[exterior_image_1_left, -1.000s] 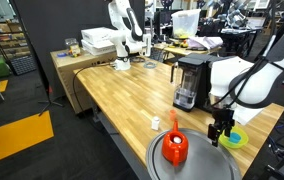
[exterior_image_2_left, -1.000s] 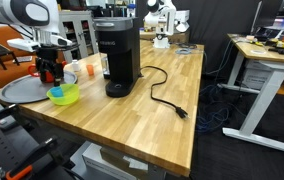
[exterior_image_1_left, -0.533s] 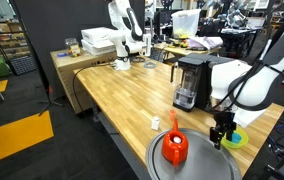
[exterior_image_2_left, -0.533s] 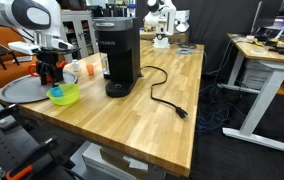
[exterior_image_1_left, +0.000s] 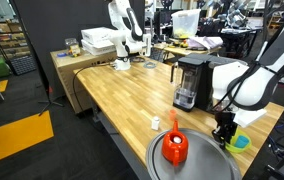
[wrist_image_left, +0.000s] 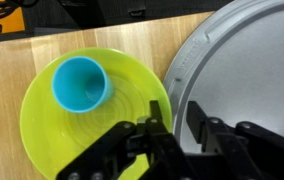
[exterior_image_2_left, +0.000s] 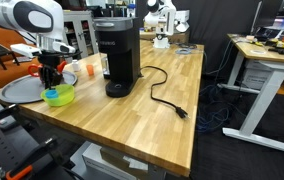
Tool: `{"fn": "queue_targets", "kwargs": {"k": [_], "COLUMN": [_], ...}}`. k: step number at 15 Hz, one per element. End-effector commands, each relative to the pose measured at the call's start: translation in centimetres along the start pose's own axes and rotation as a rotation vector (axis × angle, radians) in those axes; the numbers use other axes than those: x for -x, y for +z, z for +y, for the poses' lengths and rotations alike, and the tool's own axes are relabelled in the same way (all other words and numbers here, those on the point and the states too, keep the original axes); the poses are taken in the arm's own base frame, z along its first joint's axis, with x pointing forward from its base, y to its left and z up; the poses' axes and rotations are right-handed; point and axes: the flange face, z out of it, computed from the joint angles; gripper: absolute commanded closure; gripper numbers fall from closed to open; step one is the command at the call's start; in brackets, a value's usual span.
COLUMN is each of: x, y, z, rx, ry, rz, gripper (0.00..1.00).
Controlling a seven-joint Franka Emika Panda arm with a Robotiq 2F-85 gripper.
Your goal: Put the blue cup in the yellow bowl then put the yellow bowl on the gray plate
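blue cup [wrist_image_left: 80, 82] sits in yellow bowl [wrist_image_left: 132, 110] at table's [exterior_image_1_left: 112, 85] edge beside gray plate [wrist_image_left: 252, 70] bearing red kettle [exterior_image_1_left: 175, 148]; pincer [wrist_image_left: 185, 130] straddles bowl's rim, whether gripping i cannot tell.

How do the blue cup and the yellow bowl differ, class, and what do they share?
The blue cup is light blue; the yellow bowl is yellow-green. The cup is far narrower than the bowl. The cup sits inside the bowl, off-centre. Both are round, upright, open-topped.

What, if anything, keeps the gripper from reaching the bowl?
Likely nothing, so yes: the gripper is right at the rim of the bowl, beside the plate, and the cup sits clear of it.
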Motion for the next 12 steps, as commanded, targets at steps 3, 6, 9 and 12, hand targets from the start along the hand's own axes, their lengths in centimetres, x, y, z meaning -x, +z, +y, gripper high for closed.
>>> {"fn": "queue_targets", "kwargs": {"k": [3,6,9,12], "x": [0.1,0.4,0.9,1.6], "y": [-0.5,-0.8,-1.2,-2.1], "z": [0.9,1.2,1.3,1.3], "rx": [-0.025,-0.025,-0.010,0.000], "ry": [0.007,0.014,0.010,0.006], "rz": [-0.005,-0.001,0.005,0.014], "gripper": [1.00,0.99,0.99,0.99]}}
